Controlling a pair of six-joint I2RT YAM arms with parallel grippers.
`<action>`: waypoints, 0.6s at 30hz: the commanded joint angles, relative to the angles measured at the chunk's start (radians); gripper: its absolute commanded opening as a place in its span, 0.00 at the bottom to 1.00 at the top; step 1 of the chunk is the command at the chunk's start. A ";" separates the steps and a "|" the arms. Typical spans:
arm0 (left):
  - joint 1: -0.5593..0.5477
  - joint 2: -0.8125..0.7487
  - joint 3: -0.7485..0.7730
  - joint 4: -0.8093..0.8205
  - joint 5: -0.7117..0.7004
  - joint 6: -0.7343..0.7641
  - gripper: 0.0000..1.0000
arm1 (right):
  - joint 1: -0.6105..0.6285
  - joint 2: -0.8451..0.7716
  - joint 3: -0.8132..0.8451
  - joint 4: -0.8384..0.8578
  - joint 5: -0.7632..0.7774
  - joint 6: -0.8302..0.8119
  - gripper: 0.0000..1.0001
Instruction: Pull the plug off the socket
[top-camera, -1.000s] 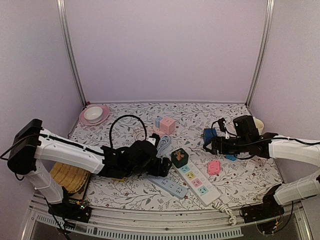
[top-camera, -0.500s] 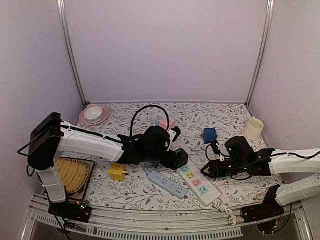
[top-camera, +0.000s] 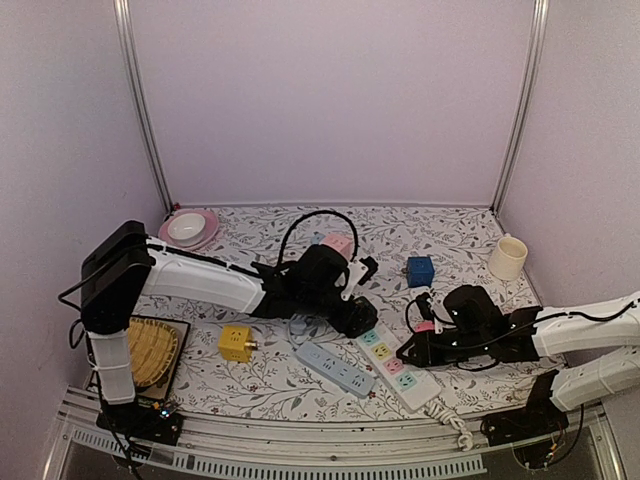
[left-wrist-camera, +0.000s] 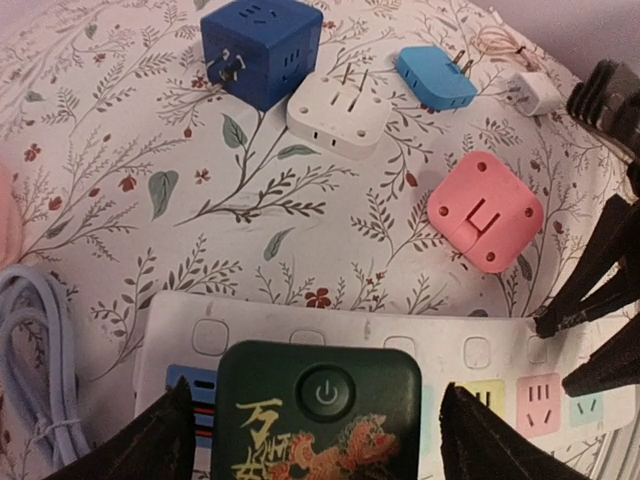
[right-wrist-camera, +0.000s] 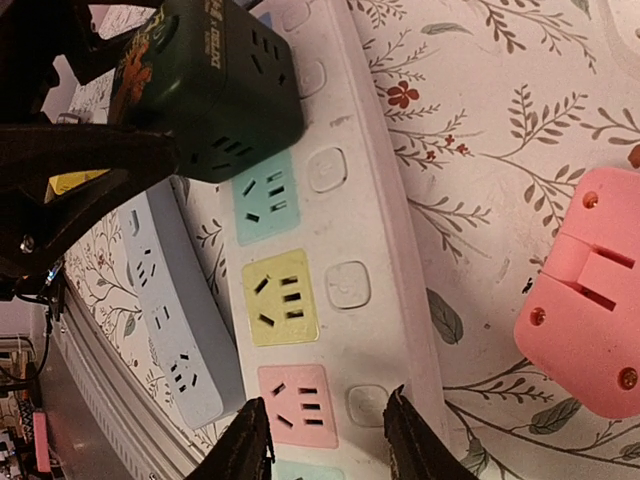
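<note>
The plug (left-wrist-camera: 320, 410) is a dark green cube with a power button and gold print, seated in the end outlet of the white socket strip (left-wrist-camera: 400, 325). My left gripper (left-wrist-camera: 315, 440) is open and straddles the plug, with a small gap on each side. From above, the left gripper (top-camera: 356, 310) covers most of the plug. My right gripper (right-wrist-camera: 330, 445) hovers low over the socket strip (right-wrist-camera: 370, 200) at its pink outlet, jaws narrowed but apart, both fingertips inside the strip's width and nothing between them. The plug (right-wrist-camera: 220, 90) shows three outlets further along.
A grey-blue power strip (top-camera: 335, 367) lies beside the white one. A pink adapter (right-wrist-camera: 590, 330), a white adapter (left-wrist-camera: 335, 115), a blue cube (top-camera: 420, 270) and a flat blue plug (left-wrist-camera: 435, 75) lie nearby. A yellow cube (top-camera: 236, 342), cream cup (top-camera: 507, 257) and pink plate (top-camera: 188, 229) sit further off.
My left gripper has moved right, up to and around the green plug. My right arm swung from the back right down to the white strip, and its jaws narrowed.
</note>
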 joint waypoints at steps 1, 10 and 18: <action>0.022 0.068 0.049 -0.024 0.034 0.053 0.83 | 0.023 0.039 -0.008 0.057 -0.007 0.028 0.40; 0.021 0.086 0.080 -0.057 0.030 0.039 0.69 | 0.036 0.087 -0.025 0.110 -0.001 0.048 0.39; -0.007 0.000 0.070 -0.068 0.019 0.030 0.54 | 0.039 0.146 -0.034 0.126 0.005 0.048 0.39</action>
